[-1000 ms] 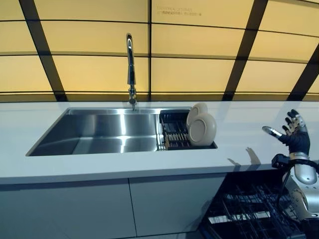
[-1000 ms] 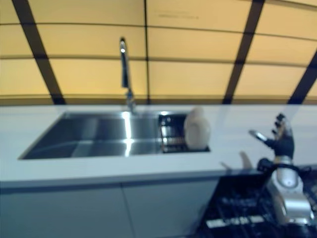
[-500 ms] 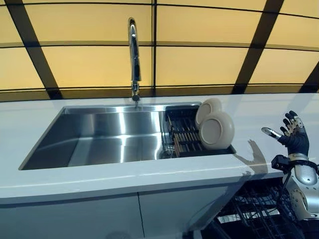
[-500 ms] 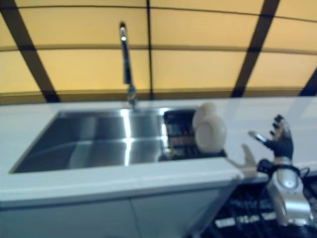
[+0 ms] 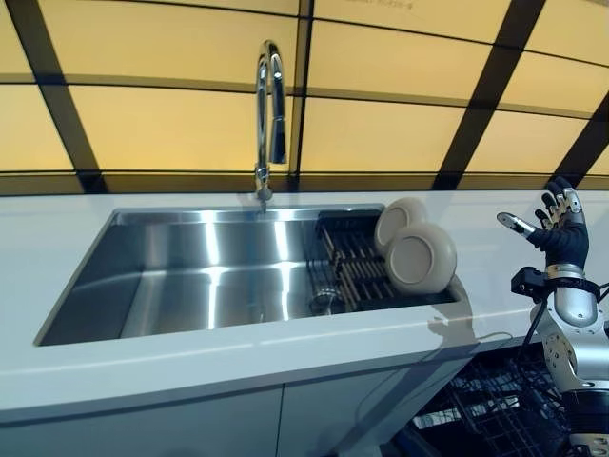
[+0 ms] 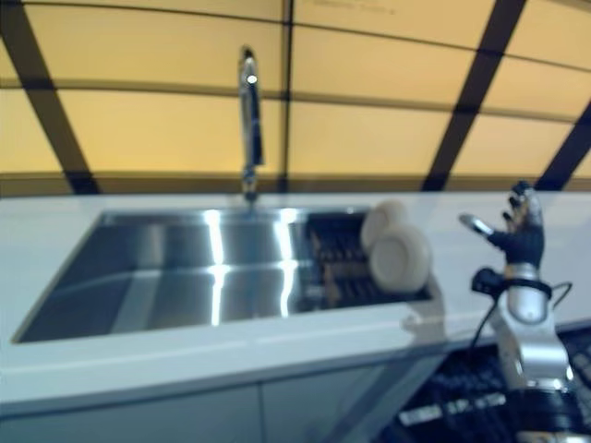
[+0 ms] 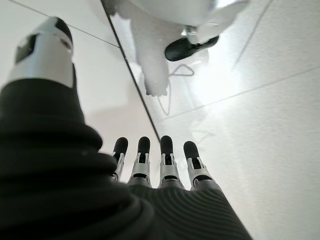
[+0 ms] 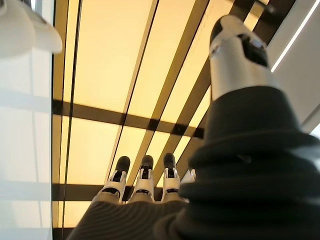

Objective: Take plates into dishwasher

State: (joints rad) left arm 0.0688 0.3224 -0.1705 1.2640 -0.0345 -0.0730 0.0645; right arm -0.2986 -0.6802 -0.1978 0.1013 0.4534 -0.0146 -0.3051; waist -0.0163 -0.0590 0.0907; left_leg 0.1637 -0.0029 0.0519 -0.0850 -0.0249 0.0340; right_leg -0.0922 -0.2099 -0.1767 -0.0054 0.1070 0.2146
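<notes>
— Where are your plates?

— You have two beige plates (image 5: 420,257) standing on edge in the dark rack (image 5: 347,262) at the right end of the steel sink (image 5: 190,276). The front plate faces you; the second plate (image 5: 395,217) leans just behind it, partly covered. Neither hand touches them.

— And your right hand?

— Your right hand (image 5: 559,238) is raised above the white bench (image 5: 238,357), to the right of the sink and well apart from the plates. Its fingers (image 8: 144,175) are straight and spread, the thumb held out toward the sink, and it holds nothing. In its wrist view you see the yellow panelled wall with dark bars past the fingertips.

— Your left hand?

— Your left hand (image 7: 160,175) shows only in its own wrist view. Its fingers are straight, side by side and empty, pointing down at a pale tiled floor (image 7: 260,125). You won't find it in either head view.

— Where is the dishwasher?

— Below the bench edge at the lower right you can see the dishwasher (image 5: 495,400) open, with its dark wire rack showing under your right arm. You cannot tell from here whether anything sits in it.

— Anything else on the bench?

— The tall chrome tap (image 5: 268,114) rises behind the sink, its spout hanging over the basin.
</notes>
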